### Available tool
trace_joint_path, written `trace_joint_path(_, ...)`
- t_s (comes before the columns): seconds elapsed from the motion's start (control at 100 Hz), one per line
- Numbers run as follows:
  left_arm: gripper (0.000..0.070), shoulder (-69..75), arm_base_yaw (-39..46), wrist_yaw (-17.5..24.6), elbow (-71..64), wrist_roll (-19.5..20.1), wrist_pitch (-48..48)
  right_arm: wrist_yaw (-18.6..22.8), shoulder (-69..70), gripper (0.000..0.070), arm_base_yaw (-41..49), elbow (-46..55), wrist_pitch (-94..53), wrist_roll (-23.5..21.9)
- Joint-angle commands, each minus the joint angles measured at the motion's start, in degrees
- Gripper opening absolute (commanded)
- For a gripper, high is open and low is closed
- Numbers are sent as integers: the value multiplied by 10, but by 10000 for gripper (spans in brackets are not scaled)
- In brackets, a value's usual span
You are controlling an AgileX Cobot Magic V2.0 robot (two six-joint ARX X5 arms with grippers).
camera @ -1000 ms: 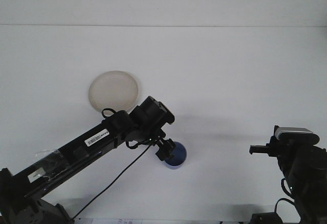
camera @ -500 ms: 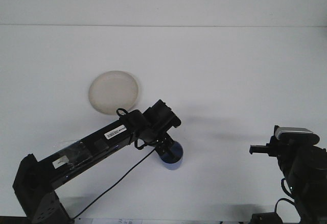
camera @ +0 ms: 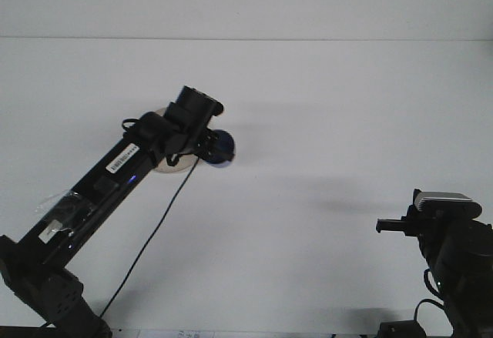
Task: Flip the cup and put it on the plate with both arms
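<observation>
Because the left arm covers it, only a sliver of the plate (camera: 176, 170) shows. The left gripper (camera: 209, 147) clasps the dark blue cup (camera: 223, 146) at the plate's right edge; whether the right gripper (camera: 389, 225), well above the table (camera: 331, 115), is closed is unclear.

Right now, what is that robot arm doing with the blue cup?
The robot's left gripper is holding a blue cup and has carried it across the white table from nearer the robot to the right edge of the cream plate. The arm covers most of the plate. The cup looks lifted, and I cannot tell which way up it is. The right gripper waits on the right, away from both.
</observation>
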State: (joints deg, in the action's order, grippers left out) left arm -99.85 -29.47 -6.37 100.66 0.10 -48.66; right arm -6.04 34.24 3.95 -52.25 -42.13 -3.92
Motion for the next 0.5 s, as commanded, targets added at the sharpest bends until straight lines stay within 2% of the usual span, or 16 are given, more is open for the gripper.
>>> trace_joint_path(0.0, 7, -7, 28, -5, 13, -16, 20, 0, 3, 0, -1, -7, 5, -4)
trace_joint_path(0.23, 7, -33, 122, -5, 13, -25, 38, 0, 3, 0, -1, -7, 6, -4)
trace_joint_path(0.49, 7, -81, 165, -5, 13, -24, 34, 0, 3, 0, -1, -7, 6, -4)
